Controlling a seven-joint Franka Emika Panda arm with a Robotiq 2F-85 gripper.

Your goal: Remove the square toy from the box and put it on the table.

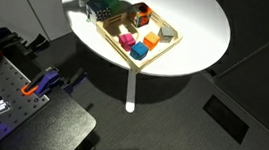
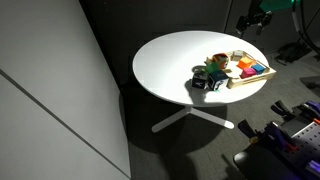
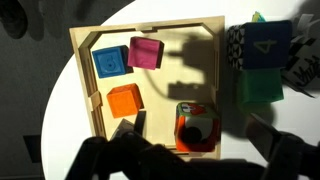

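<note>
Four blocks show in the box (image 3: 150, 26); square toy (image 3: 197, 125) at its 5 o'clock corner, wrist view. My pincer (image 3: 196, 147) hangs over it, jaws apart, empty. I'm at approach. Next: drop straight, clamp, lift, set on bare bench (image 3: 40, 95).

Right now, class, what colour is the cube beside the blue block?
Pink cube, clearest in wrist view.

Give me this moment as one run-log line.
step: pre-grasp | gripper: open, over box | square toy: in box, not gripped | table: toy not yet placed
</note>
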